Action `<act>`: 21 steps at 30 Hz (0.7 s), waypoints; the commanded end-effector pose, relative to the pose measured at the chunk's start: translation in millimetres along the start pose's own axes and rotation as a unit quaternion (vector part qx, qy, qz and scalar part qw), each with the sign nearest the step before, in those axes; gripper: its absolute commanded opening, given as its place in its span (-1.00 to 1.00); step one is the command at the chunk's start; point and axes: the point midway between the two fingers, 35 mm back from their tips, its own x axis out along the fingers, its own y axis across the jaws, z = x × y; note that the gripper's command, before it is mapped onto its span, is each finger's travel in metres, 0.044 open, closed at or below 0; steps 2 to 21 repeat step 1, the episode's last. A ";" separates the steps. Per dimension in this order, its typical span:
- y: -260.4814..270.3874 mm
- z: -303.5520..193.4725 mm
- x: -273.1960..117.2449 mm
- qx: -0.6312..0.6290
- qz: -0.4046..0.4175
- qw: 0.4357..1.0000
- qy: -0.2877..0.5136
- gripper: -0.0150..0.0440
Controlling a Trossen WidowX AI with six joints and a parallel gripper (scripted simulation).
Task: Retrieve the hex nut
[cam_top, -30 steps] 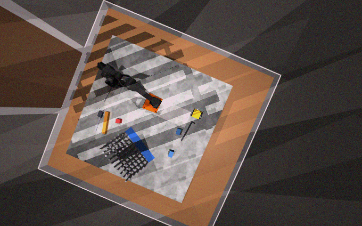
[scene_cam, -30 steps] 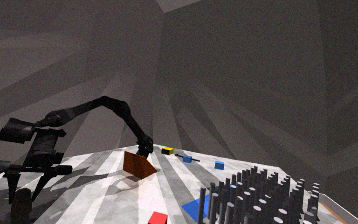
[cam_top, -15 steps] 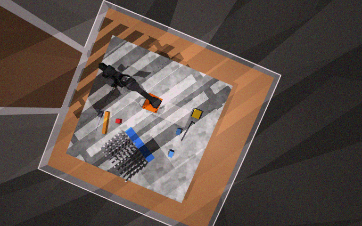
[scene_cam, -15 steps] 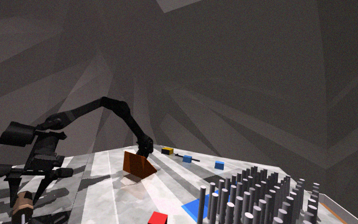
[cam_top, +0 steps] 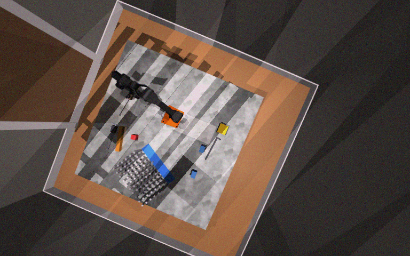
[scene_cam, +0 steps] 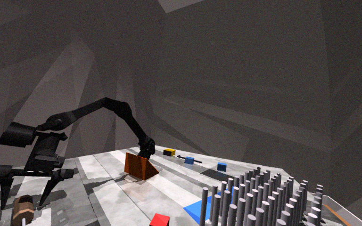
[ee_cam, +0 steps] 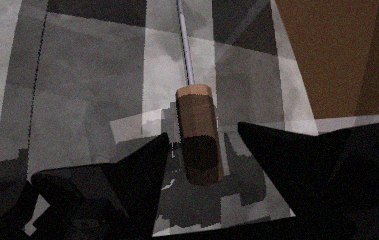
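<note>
My gripper (scene_cam: 21, 207) (ee_cam: 202, 131) is open. The brown handle of a thin-shafted tool (scene_cam: 23, 214) (ee_cam: 194, 107) lies between the spread fingers, with gaps on both sides in the wrist view. Its shaft (cam_top: 124, 107) (ee_cam: 187, 55) points away from the hand; its tip is not clear. Many grey metal spacers (scene_cam: 204, 207) stand upright in the field at the lower left of the top view. The blue taped strip (cam_top: 158, 161) (scene_cam: 195, 210) runs along their front. A grey hooked rod (cam_top: 212, 149) (scene_cam: 197, 161) lies far right. I cannot make out the hex nut.
An orange wedge (cam_top: 168, 122) (scene_cam: 141, 168) stands by the arm's base. A red block (cam_top: 134, 136) (scene_cam: 160, 220), an orange bar (cam_top: 118, 144) and a small dark object (cam_top: 113, 128) lie left of the strip. A yellow block (cam_top: 222, 128) and two blue blocks (cam_top: 202, 148) (cam_top: 193, 173) lie right.
</note>
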 end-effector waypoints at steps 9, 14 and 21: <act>0.2 0.0 0.1 0.000 0.001 1.000 0.000 1.00; 0.2 0.0 0.1 0.000 0.001 1.000 0.000 1.00; 0.2 0.0 0.1 0.000 0.001 1.000 0.000 1.00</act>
